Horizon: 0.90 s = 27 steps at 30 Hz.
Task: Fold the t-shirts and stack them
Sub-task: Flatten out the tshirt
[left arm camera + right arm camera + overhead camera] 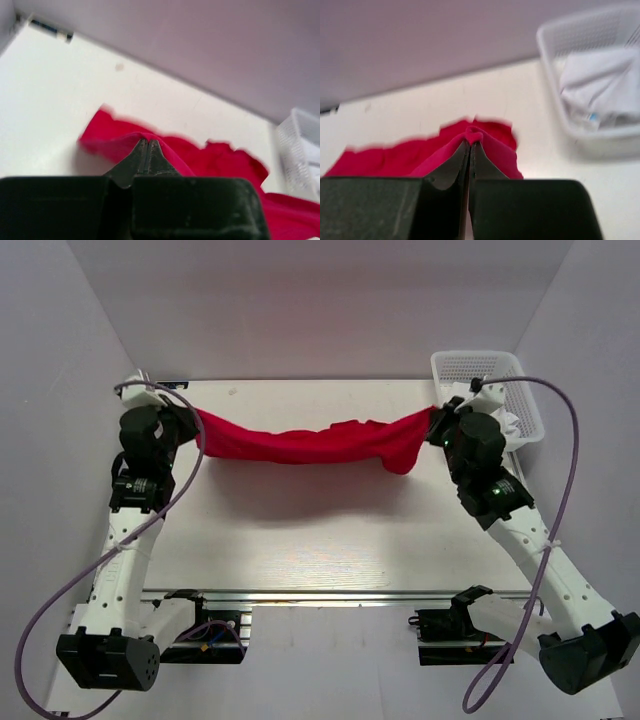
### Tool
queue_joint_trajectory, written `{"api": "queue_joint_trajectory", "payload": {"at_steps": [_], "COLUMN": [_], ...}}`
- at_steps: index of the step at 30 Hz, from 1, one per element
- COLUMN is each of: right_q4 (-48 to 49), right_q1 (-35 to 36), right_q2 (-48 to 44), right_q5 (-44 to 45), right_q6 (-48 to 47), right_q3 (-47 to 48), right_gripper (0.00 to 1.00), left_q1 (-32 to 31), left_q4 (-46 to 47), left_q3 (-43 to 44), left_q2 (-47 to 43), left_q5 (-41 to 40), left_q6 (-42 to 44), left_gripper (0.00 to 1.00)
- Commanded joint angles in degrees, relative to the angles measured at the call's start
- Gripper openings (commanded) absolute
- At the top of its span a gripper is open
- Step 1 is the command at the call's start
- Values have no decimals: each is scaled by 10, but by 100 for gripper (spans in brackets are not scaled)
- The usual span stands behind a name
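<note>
Red t-shirt (300, 445) held across the far half of the table (300, 550), slung between the two arms. The fabric is plain bright red, thin and unprinted, gathered into a wrinkled band that sags slightly at mid-span; a looser fold hangs lower near its right end. A shadow lies on the tabletop beneath it. Left gripper (148, 146): fingers pressed together, pinching the shirt's left end. Right gripper (470, 144): fingers pressed together, pinching a small ridge of the right end. White basket (490, 375) with pale cloth (600, 85) stands at the far right corner.
</note>
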Motion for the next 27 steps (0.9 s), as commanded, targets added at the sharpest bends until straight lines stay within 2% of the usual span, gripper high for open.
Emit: {"api": "queue_joint_trajectory", "payload": {"at_steps": [1, 5, 13, 18, 27], "right_q4": [94, 143, 147, 136, 100], "right_q1": [-2, -3, -1, 0, -2], "right_q2": [-7, -4, 17, 16, 11], "right_q5": [96, 105, 67, 34, -28], "right_q6": [-75, -149, -284, -313, -331], "right_q3": [65, 149, 285, 364, 431], "right_gripper": [0, 0, 0, 0, 0], "left_q1": [0, 0, 0, -5, -5], "left_q4": [20, 5, -2, -23, -76], "left_q3": [88, 196, 297, 362, 402], "left_q2": [11, 29, 17, 5, -24], "left_q5": [-18, -23, -23, -5, -9], "left_q6": [22, 59, 107, 123, 129], "left_gripper": [0, 0, 0, 0, 0]}}
